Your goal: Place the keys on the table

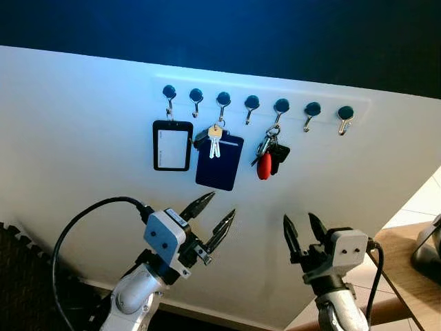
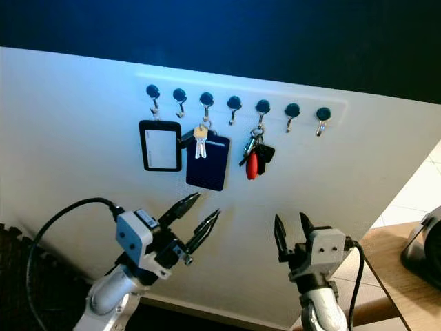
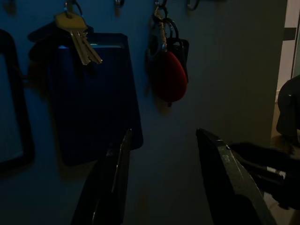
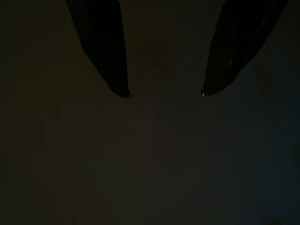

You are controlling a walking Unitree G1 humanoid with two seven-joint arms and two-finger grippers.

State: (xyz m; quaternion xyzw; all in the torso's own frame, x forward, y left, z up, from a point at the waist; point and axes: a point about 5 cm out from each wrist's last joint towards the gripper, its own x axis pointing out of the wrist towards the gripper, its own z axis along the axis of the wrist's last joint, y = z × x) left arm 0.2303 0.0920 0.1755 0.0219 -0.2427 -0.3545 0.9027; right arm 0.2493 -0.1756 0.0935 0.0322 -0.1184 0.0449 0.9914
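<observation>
White wall panel (image 1: 83, 124) in front of me w/ a row of seven dark-capped hooks (image 1: 252, 103) along its upper part. From the left: 1st hook carries a black-framed badge holder (image 1: 172, 145); 3rd hook carries a pair of small keys, brass-headed (image 1: 215, 140), lying against a dark blue card pouch (image 1: 220, 162); 5th hook carries the key bunch w/ red fob and black fob (image 1: 267, 157). Other hooks bare.

My left claw (image 1: 216, 208) is raised toward the panel, at approx 6 o'clock of the blue pouch, fingers spread apart, nothing between them. It's near the pouch's lower edge but apart from it. In the left wrist view the pouch (image 3: 93, 98) and the brass keys (image 3: 79, 40) sit up and left of the finger gap, red fob bunch (image 3: 168, 72) just beside at 3 o'clock of the pouch.

My right claw (image 1: 300, 222) is up too, at approx 5 o'clock of the red fob bunch, well below it, fingers parted, empty. Right wrist view is v. dark; only the two finger tips (image 4: 117, 84) make out, w/ a gap between.

Wooden counter (image 1: 396, 258) at lower right, at 3 o'clock of my right claw; a dark rounded object (image 1: 428, 252) sits on it at the frame edge, can't tell what. Both key sets hang on the hooks, none on the counter
</observation>
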